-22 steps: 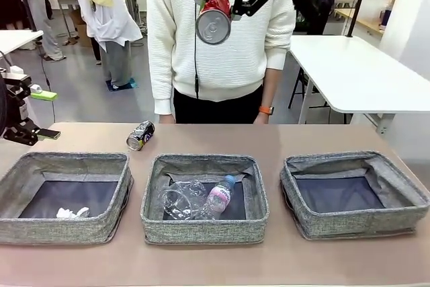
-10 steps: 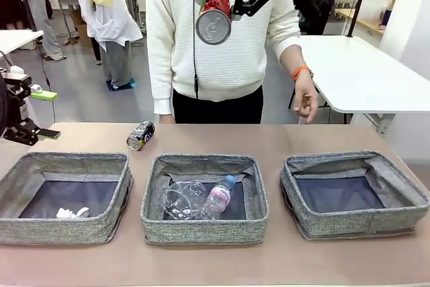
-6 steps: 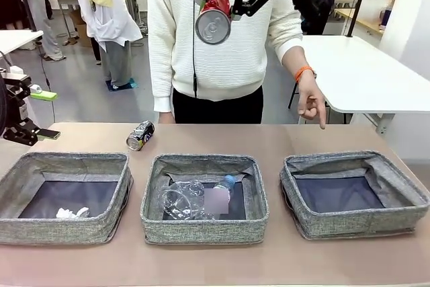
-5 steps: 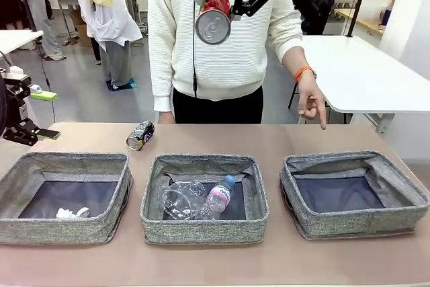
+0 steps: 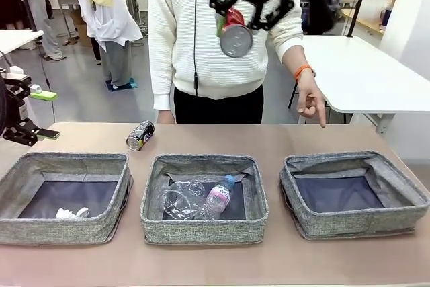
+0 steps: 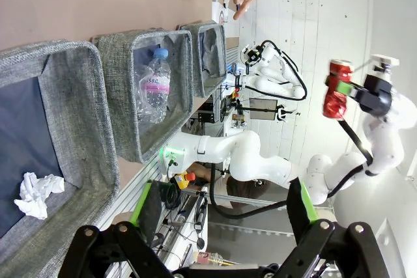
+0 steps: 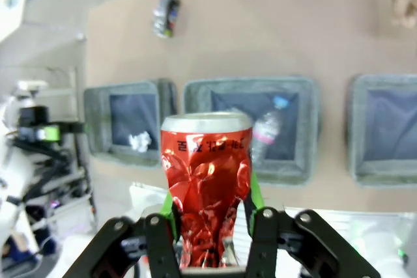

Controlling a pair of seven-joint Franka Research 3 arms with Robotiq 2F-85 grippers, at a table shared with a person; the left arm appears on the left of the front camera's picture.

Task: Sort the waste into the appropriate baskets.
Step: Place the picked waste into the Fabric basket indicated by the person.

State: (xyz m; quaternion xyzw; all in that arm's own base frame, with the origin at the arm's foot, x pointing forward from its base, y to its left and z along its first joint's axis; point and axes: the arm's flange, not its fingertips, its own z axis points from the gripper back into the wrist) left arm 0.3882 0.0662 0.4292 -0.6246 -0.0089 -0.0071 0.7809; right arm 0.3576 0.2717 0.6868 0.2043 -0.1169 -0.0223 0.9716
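Front view, right gripper [image 5: 236,23]: high above the table in front of the person's white sweater, jaws clamped on the red can [image 5: 235,35], whose silver end faces the camera.
Front view, left gripper [image 5: 40,134]: at the far left edge, above the table beside the left basket [image 5: 67,226]; how wide its jaws stand cannot be told here.
Front view, baskets: three in a row; the left one holds the paper ball [image 5: 70,214], the middle basket [image 5: 201,230] holds the clear cup [image 5: 176,201] and the bottle [image 5: 218,197], the right basket [image 5: 349,223] shows a bare dark bottom.
Front view, black-silver can [image 5: 140,135]: lying on its side on the table behind the left and middle baskets.
Front view, person's hand [image 5: 311,104]: finger pointing down, beyond the right basket.
Left wrist view, left gripper [image 6: 218,209]: jaws spread wide with nothing between them; paper ball [image 6: 38,193] in the near basket, bottle [image 6: 153,86] in the next; the red can [image 6: 336,88] held aloft by the other arm.
Right wrist view, right gripper [image 7: 208,194]: green pads pressed on both sides of the dented red can [image 7: 206,183]; three baskets below, black-silver can [image 7: 166,14] on the table past them.
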